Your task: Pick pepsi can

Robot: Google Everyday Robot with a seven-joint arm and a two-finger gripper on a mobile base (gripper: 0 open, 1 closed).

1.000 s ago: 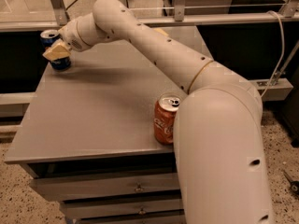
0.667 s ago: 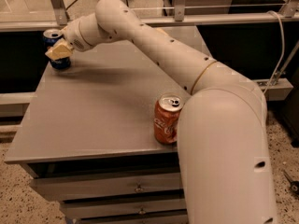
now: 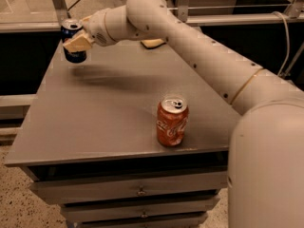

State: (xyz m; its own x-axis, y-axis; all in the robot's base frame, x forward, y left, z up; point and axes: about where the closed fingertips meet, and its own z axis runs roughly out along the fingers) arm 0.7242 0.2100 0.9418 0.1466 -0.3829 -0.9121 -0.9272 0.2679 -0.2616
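You see the pepsi can (image 3: 75, 56) at the far left corner of the grey table (image 3: 95, 127). It is upright, with its silver top showing. Its blue bottom seems to hang a little above the table surface, and a soft dark shadow lies on the surface just under it and to the right.

The gripper (image 3: 77, 43) is at this can and is clamped on it. One tan finger (image 3: 80, 42) lies across the side of the can that faces you. The other finger is hidden behind the can.

From the gripper, the white arm (image 3: 204, 56) goes back over the table to the right and down to the big white body of the robot (image 3: 266, 175) at the near right.

An orange-red soda can (image 3: 172, 121) stands upright near the front edge of the table, well apart from the pepsi can. Its top is open.

Behind the arm, at the far side of the table, you can see part of a small tan thing (image 3: 153, 42); I cannot tell what it is. Under the table top there are drawers (image 3: 137, 191).
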